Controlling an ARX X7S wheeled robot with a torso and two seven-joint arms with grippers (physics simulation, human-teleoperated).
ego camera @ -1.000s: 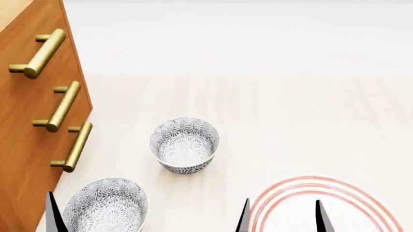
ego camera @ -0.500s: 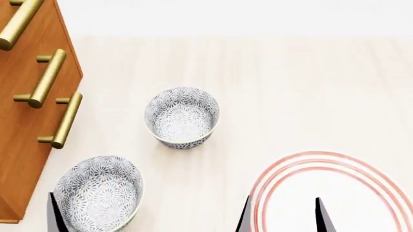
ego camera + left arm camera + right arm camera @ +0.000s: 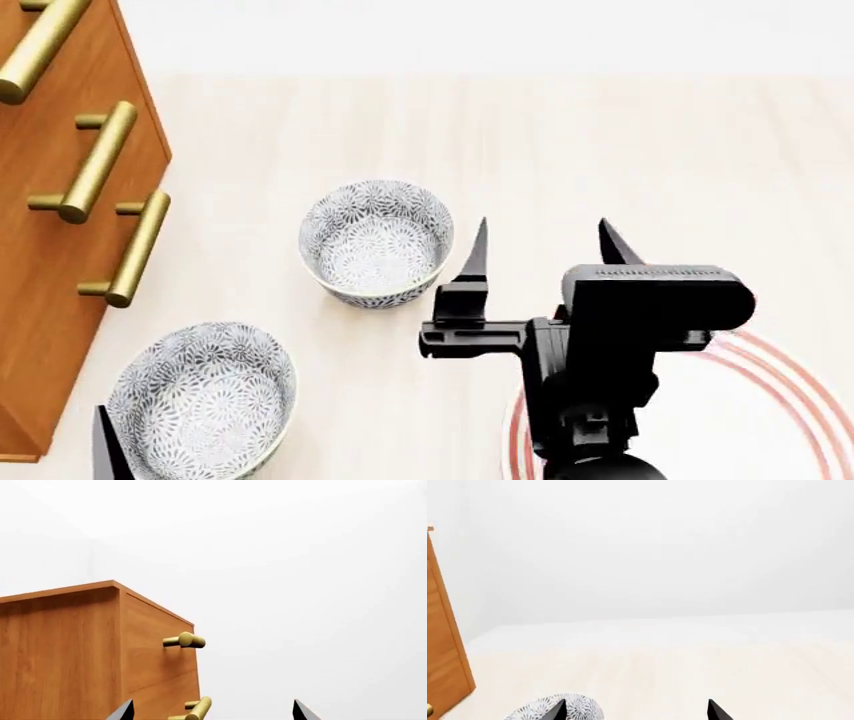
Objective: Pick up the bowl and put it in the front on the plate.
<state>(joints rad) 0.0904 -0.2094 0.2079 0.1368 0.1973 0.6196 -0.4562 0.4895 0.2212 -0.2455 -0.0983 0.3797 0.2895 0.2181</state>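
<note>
Black is eating up most of the lower right in the head view: the right arm is sitting over the plate (image 3: 801, 375), so only a slice of its red rings is peeking out past the arm's right side, and the rest is getting cut off by the frame edge or hidden under the arm. The right pincer (image 3: 541, 245) is hanging with its two pointed fingers spread apart and nothing between them, just right of the far bowl (image 3: 375, 241), close but not touching as far as I can make out. That bowl is sitting upright on the pale wood desk (image 3: 641, 150), fully in view, with a grey-blue floral print inside and out.

A second matching bowl (image 3: 203, 398) is sitting nearer the robot, towards the left, with its bottom edge clipped by the frame. Only one fingertip of the left pincer (image 3: 213, 711) is showing in the head view; in the left wrist view both tips are poking in wide apart, empty, facing the wooden drawer cabinet (image 3: 80, 655) with its brass handles (image 3: 185, 640).

In the right wrist view just a sliver of bowl rim is showing by one fingertip. No writing or labels are showing anywhere.
</note>
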